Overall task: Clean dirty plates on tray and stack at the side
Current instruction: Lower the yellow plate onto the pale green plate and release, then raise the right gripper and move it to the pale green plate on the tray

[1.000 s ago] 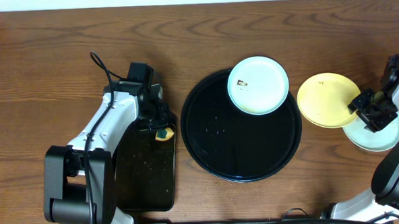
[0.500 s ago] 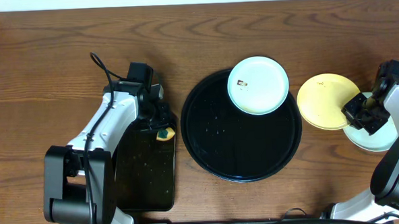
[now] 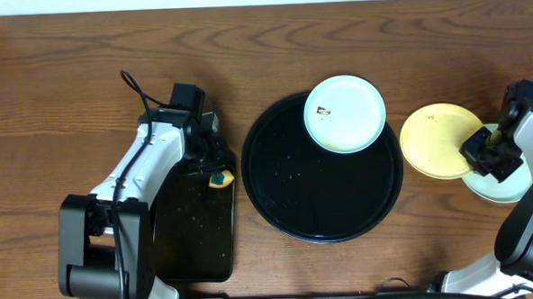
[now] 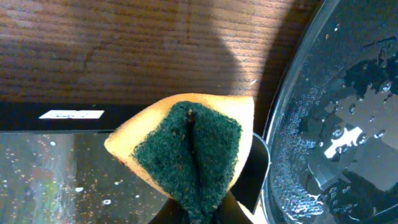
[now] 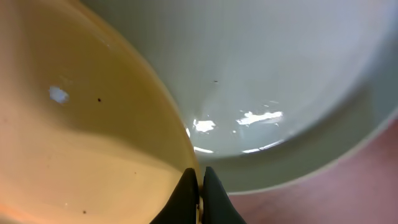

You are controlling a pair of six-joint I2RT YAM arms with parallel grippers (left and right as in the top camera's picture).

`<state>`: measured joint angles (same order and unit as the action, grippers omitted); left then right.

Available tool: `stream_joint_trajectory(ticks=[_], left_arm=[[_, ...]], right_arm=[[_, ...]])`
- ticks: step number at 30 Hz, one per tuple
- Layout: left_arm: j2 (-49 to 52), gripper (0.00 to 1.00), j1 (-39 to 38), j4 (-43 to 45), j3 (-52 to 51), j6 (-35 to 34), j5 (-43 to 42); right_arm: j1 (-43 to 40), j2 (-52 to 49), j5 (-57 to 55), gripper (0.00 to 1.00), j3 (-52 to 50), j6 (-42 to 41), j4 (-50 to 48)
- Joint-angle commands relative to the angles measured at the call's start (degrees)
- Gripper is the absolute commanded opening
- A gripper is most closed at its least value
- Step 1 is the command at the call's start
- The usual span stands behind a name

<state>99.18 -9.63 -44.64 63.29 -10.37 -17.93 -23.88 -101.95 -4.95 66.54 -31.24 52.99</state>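
A pale blue-white plate [image 3: 344, 114] with a brown smudge lies on the far rim of the round black tray [image 3: 286, 180]. Right of the tray, my right gripper [image 3: 480, 149] is shut on the rim of the pale yellow plate [image 3: 437, 139]; in the right wrist view the yellow plate [image 5: 74, 143] overlaps another pale blue-white plate [image 5: 273, 68], with the right gripper [image 5: 200, 193] pinching its edge. That second pale plate [image 3: 498, 186] rests on the table at the far right. My left gripper [image 3: 217, 174] is shut on a yellow-and-green sponge [image 4: 189, 146] left of the tray [image 4: 336, 143].
A black rectangular tray [image 3: 191, 229] lies under the left arm, its surface speckled with droplets [image 4: 56, 174]. Water drops dot the round tray. Brown wooden table [image 3: 66, 95] stretches around both trays.
My right gripper closed on the yellow plate's edge. The yellow plate has slid a little to the right and nearer, further over the pale plate. The left arm has not moved.
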Motion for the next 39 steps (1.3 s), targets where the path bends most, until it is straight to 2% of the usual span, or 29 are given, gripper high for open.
stream_joint_trajectory(ticks=[1, 12, 19, 25, 39], left_arm=[[0.04, 0.07, 0.09, 0.0, -0.5, 1.64, -1.11], [0.04, 0.07, 0.09, 0.22, -0.5, 1.81, -1.11], [0.04, 0.08, 0.09, 0.26, -0.5, 1.9, -1.11], [0.04, 0.07, 0.09, 0.26, -0.5, 2.05, -1.11], [0.04, 0.08, 0.09, 0.42, -0.5, 2.01, -1.11]], right_arm=[[-1.11, 2.56, -6.03, 0.02, 1.84, -0.83, 0.59], [-4.85, 10.82, -11.87, 0.02, 2.16, -4.48, 3.58], [-14.69, 10.75, -11.26, 0.02, 2.08, -5.27, 5.73], [-19.8, 9.68, -7.56, 0.01, 2.03, -5.05, 4.66], [-13.14, 2.75, -6.12, 0.02, 2.01, -4.96, 2.43]])
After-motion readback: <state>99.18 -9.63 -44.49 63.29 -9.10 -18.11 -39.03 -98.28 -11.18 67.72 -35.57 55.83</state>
